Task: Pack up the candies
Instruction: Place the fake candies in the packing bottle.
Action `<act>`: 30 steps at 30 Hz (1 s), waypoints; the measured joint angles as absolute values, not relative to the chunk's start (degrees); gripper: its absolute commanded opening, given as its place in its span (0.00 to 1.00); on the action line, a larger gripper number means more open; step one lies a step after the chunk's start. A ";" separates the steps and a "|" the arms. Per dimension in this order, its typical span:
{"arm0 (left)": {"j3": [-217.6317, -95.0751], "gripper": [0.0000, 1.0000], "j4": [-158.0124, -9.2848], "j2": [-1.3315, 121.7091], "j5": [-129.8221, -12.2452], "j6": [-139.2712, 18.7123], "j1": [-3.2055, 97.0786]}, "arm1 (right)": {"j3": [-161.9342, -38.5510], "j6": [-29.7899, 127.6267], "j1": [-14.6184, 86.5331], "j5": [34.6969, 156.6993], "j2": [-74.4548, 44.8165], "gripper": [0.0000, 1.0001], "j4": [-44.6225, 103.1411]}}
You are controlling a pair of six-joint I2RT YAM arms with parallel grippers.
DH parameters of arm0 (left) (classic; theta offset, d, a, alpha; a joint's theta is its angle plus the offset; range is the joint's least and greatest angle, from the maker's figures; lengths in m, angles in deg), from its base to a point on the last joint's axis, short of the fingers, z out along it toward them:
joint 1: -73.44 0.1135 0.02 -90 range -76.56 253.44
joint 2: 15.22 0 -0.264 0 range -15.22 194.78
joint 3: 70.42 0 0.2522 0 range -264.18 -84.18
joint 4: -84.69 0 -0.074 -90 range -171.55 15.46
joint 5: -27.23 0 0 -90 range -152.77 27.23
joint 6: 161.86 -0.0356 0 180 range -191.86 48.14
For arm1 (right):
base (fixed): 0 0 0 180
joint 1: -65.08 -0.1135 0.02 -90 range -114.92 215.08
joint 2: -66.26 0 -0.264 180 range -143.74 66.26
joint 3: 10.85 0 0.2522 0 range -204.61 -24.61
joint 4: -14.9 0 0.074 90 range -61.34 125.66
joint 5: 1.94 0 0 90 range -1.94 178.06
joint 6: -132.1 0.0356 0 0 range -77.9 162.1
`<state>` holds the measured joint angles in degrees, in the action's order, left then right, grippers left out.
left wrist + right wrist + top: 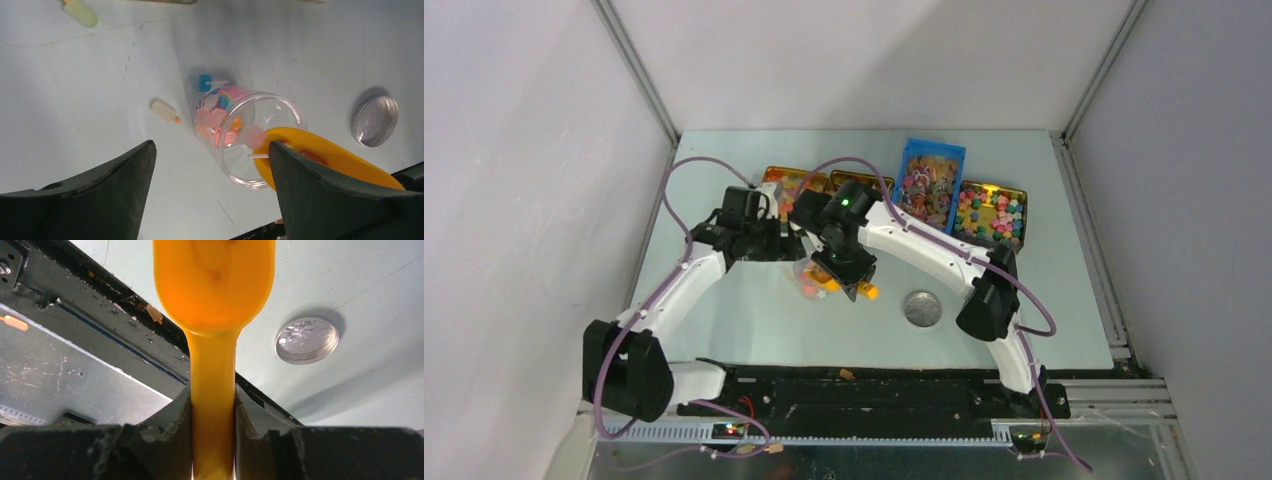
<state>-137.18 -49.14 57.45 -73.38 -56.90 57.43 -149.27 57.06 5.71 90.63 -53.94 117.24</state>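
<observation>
The right wrist and top external views show right end effector [213, 405] clamping scoop [215, 285].

Plain pale grey panels close us in on three sides: back wall [864, 60], left wall [514, 200], right wall [1204, 200]. Slim metal posts [637, 72] run down both rear corners. The worktop [754, 330] is pale blue-green, matt, lightly scuffed and scratched. A black rail [874, 390] lines its near edge, with a scratched steel plate [904, 462] in front. The light is soft, shadows faint.
</observation>
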 measured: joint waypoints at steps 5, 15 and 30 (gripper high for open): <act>-138.18 0.91 -48.90 56.27 -72.29 -56.92 57.43 | -149.27 57.06 5.71 90.89 -53.94 0.00 117.26; -140.30 0.92 -46.17 53.69 -66.26 -57.93 57.43 | -149.29 57.02 5.71 90.89 -53.94 0.00 117.52; -141.09 0.91 -43.20 51.92 -60.93 -61.82 57.43 | -149.75 57.17 5.64 90.63 -53.94 0.00 117.92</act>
